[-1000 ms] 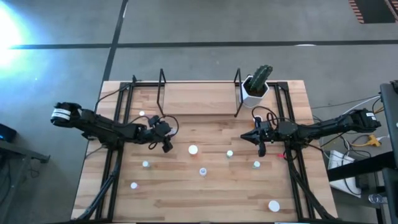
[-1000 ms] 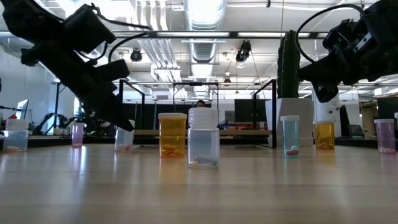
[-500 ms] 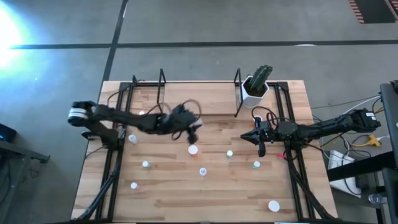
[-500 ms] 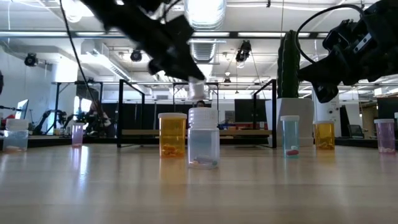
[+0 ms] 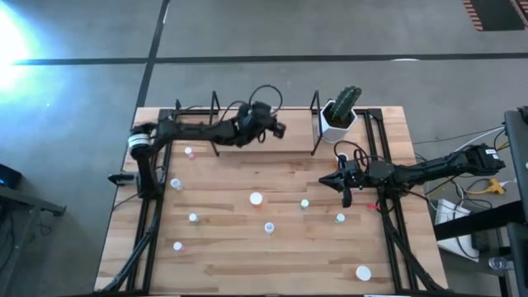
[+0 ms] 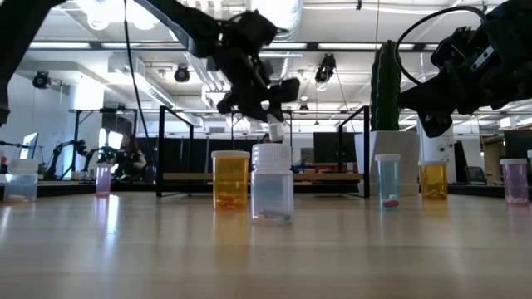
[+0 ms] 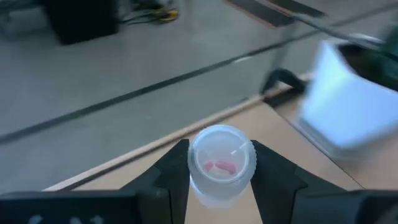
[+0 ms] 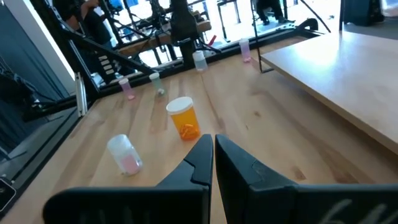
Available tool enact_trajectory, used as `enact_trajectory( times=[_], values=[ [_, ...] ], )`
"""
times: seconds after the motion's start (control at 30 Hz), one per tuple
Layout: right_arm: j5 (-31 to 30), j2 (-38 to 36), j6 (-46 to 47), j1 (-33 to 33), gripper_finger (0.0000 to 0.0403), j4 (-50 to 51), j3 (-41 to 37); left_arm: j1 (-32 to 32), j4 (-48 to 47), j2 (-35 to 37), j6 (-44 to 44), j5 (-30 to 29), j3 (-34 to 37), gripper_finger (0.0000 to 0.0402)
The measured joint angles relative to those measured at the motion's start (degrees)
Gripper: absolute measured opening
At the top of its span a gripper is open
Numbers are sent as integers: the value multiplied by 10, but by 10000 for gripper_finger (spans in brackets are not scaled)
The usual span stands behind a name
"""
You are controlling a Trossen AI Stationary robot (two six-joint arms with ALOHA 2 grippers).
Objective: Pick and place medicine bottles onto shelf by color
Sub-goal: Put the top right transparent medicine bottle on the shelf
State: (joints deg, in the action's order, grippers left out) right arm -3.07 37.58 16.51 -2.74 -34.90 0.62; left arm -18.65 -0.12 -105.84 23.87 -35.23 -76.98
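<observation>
My left gripper (image 5: 276, 129) is up over the light-wood shelf (image 5: 289, 140) at the table's far side. It is shut on a tiny see-through bottle (image 7: 221, 165) with pink pills inside. The low view shows this bottle (image 6: 274, 130) under the gripper, well above the table. My right gripper (image 5: 343, 186) hovers at the table's right, shut and empty (image 8: 212, 155). Several white-capped bottles stand on their bases on the table, among them an orange one (image 6: 230, 178) and a clear one (image 6: 272, 184). My left gripper pinches the tiny bottle's round side wall (image 7: 194, 177) between its two fingers (image 7: 166, 179), one on each side. One round end of the bottle faces the wrist camera. The bottle is lifted clear, above the shelf board.
A white pot with a green cactus (image 5: 338, 115) stands at the shelf's right end, close to my left gripper. Loose bottles dot the table's middle (image 5: 256, 198), left (image 5: 176, 183) and near right corner (image 5: 363, 272). Black rails run along both table sides (image 5: 153, 214).
My left gripper has risen from the table's left middle and swung toward the far edge and the right. It has carried the tiny bottle up clear of the table to a spot over the shelf. My right gripper has kept still.
</observation>
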Motion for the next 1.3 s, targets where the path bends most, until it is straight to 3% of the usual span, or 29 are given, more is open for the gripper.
enact_trajectory(
  times=[0.4,0.77,1.3],
  values=[
    [-1,0,0,0,9,0,0,-47,0,-70,58,-78,-22,117],
    [-1,0,0,0,9,-1,0,-78,-69,-75,104,-8,-22,117],
    [-1,0,0,0,9,-1,0,-87,-94,-75,103,9,-22,117]
  ],
)
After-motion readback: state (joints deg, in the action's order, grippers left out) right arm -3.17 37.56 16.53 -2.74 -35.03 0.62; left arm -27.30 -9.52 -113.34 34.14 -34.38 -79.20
